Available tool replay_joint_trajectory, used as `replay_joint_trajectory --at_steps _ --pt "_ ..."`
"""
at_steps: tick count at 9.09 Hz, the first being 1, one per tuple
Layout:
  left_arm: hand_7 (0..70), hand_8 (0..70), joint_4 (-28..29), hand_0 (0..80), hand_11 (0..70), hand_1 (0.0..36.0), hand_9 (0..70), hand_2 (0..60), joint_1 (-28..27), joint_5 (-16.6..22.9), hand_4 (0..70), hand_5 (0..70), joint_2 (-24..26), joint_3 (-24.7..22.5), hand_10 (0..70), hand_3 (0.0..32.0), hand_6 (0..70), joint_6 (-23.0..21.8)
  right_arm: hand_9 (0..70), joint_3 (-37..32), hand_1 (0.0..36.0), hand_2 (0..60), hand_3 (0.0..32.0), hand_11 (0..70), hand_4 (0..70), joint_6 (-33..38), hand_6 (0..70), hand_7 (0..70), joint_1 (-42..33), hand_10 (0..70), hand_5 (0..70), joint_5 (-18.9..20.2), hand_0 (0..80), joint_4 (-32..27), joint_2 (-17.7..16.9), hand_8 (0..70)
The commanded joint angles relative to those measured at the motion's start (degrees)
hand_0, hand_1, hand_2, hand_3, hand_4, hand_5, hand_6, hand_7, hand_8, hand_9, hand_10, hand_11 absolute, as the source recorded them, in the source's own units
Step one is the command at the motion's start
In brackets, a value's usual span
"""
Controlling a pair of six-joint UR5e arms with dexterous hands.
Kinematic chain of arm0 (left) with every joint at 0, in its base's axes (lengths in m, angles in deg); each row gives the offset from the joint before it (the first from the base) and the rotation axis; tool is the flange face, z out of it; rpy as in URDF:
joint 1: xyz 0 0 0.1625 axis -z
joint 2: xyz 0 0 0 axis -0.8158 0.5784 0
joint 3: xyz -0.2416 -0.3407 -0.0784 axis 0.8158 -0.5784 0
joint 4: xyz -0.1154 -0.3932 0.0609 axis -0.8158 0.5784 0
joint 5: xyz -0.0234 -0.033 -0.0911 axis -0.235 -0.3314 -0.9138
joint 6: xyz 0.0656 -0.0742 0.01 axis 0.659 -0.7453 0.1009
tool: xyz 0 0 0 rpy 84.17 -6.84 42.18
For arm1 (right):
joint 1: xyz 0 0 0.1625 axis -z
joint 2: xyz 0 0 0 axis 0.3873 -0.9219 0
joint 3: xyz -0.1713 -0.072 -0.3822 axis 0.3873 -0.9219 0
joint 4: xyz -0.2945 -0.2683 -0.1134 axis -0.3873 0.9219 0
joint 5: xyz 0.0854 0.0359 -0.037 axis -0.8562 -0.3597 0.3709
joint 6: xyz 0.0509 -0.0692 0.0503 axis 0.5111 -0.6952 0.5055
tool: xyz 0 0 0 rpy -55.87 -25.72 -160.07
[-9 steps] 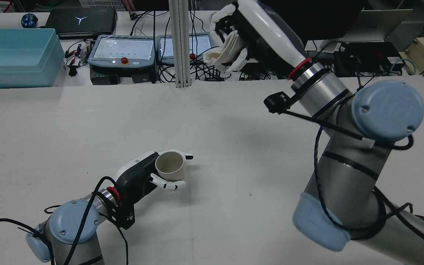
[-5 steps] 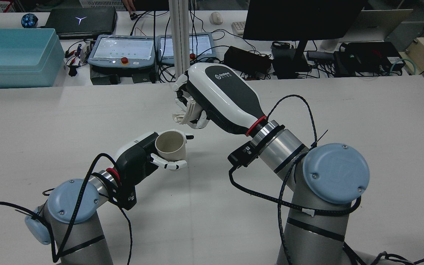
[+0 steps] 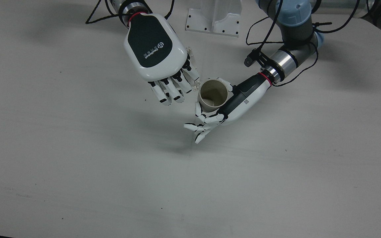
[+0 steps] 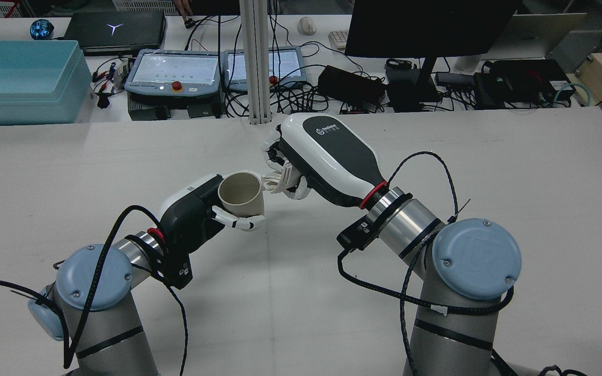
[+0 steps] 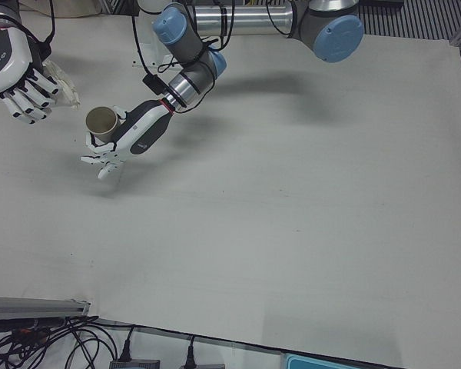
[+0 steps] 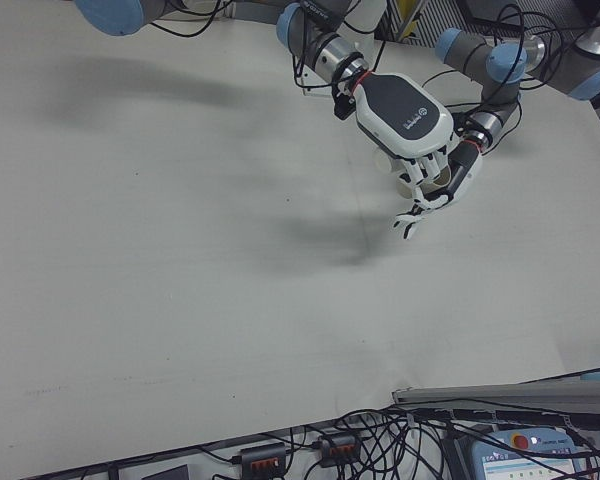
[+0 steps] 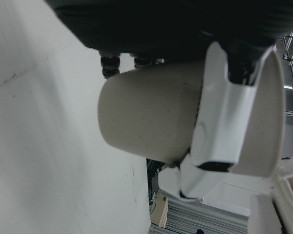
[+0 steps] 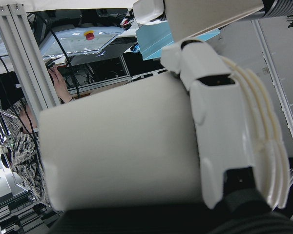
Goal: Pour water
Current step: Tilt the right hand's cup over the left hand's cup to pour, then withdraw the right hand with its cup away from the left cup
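Gripping an upright cup, left hand beside right hand

Even overhead light; soft shadows; sharp.

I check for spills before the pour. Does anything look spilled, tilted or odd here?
No spill shows on the table. The beige cup in the left hand is upright; the right hand holds something white beside it.
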Motion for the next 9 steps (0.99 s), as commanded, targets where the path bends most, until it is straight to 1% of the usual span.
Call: replay_joint_trajectory --at_steps 1,2,3,4,5,6,7,8,9 --pt "24.4 2.0 0.0 70.2 10.9 36.0 3.4 60.0 0.2 0.0 59.4 70.0 0.1 -0.1 5.6 0.0 15.3 -0.1 56.4 1.3 36.0 60.0 0.0 58.6 59.9 4.0 66.8 70.0 -4.8 39.2 70.0 -0.5 80.0 -0.1 -0.2 42.6" --pt "24.3 2.0 0.8 70.0 11.0 36.0 3.4 60.0 0.6 0.0 59.6 70.0 -0.5 -0.5 5.7 0.0 15.3 -0.4 56.3 1.2 36.0 60.0 0.0 58.7 58.8 15.6 66.3 70.0 -8.2 39.3 70.0 -0.5 80.0 -0.4 -3.4 42.5" --pt "23.7 1.9 2.7 65.7 10.7 36.0 3.3 60.0 0.7 0.1 58.8 70.0 -3.4 -0.9 5.5 0.0 14.6 -0.7 54.5 0.8 36.0 60.0 0.0 58.5 54.0 29.2 64.2 70.0 -12.9 39.2 70.0 -0.5 80.0 -0.7 -7.9 41.3" --pt "23.0 1.8 6.1 72.2 11.6 36.0 3.2 60.0 0.9 0.8 58.6 70.0 -8.7 -2.0 6.0 0.0 14.4 -1.2 55.8 0.9 36.0 60.0 0.0 62.3 55.4 41.0 66.1 70.0 -17.0 41.9 70.0 0.0 80.0 -0.7 -12.1 42.6" --pt "22.3 1.7 11.8 72.4 12.1 36.0 3.0 60.0 1.9 0.9 57.0 70.0 -15.4 -2.1 6.3 0.0 13.7 -1.3 58.0 0.8 36.0 60.0 0.0 67.7 53.9 51.1 68.0 70.0 -21.5 45.7 70.0 0.3 80.0 -0.8 -15.8 44.5" --pt "22.3 1.7 15.6 68.8 12.3 36.0 3.0 60.0 2.1 0.8 57.3 70.0 -20.3 -2.2 6.6 0.0 13.7 -1.3 58.9 -1.4 36.0 60.0 0.0 70.0 49.2 59.4 67.0 70.0 -26.1 47.5 70.0 1.6 80.0 -3.4 -18.5 45.2" --pt "22.5 1.7 17.7 67.9 12.4 36.0 3.1 60.0 3.2 0.9 58.5 70.0 -23.5 -2.2 6.6 0.0 13.9 -1.3 60.5 -5.6 36.0 60.0 0.0 70.0 45.4 64.9 66.6 70.0 -29.9 49.6 70.0 6.2 80.0 -8.3 -19.4 46.3" --pt "22.4 1.6 20.3 68.5 12.4 36.0 3.0 60.0 4.7 1.9 58.5 70.0 -26.6 -2.2 6.6 0.0 13.4 -1.3 65.4 -8.7 36.0 60.0 0.0 70.0 46.3 68.3 68.3 70.0 -32.6 53.3 70.0 8.7 80.0 -12.0 -21.1 49.9" --pt "21.9 1.6 24.8 65.3 12.2 36.0 2.9 60.0 6.6 3.7 57.9 70.0 -29.8 -1.1 6.5 0.0 13.0 -1.1 66.5 -10.1 36.0 60.0 0.0 70.0 49.2 71.1 69.8 70.0 -34.2 52.4 70.0 9.0 80.0 -14.1 -24.1 50.9"
